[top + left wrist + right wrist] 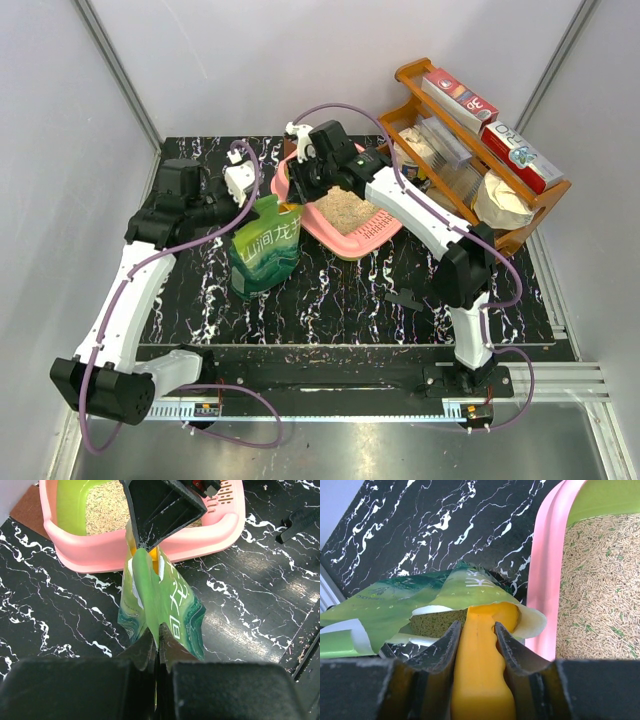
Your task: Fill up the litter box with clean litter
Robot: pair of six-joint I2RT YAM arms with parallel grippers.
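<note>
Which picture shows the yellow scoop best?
The right wrist view. There the scoop fills the middle, its handle pinched between the right fingers and its front end dipped into the open green bag. The left wrist view shows only an orange sliver of it in the bag's mouth. In the top view I can make out only a small bit of it.

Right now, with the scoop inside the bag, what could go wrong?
The left gripper pinches only a thin edge of the bag; it could slip and the bag could sag. The right gripper must lift the scoop over the box rim; litter might spill on the table.
</note>
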